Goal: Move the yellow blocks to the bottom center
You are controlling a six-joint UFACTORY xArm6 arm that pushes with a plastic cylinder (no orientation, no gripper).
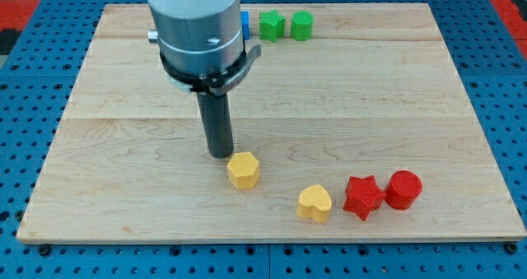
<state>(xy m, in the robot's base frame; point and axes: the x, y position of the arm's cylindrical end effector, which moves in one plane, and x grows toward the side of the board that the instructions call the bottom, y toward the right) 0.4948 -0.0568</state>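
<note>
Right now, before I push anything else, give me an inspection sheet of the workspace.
Surface: wooden board, flat, on a blue pegboard.
Job's things: yellow hexagon block and yellow heart block, apart, near the view's bottom, the hexagon just left of centre, the heart right of it.
Clutter: red star block touching red round block, bottom right; two green blocks and a mostly hidden blue block at the top edge.
Grippers: none; my tip sits just upper left of the yellow hexagon block.
Cables: nothing seen.
Surroundings: red panels in the top corners.
</note>
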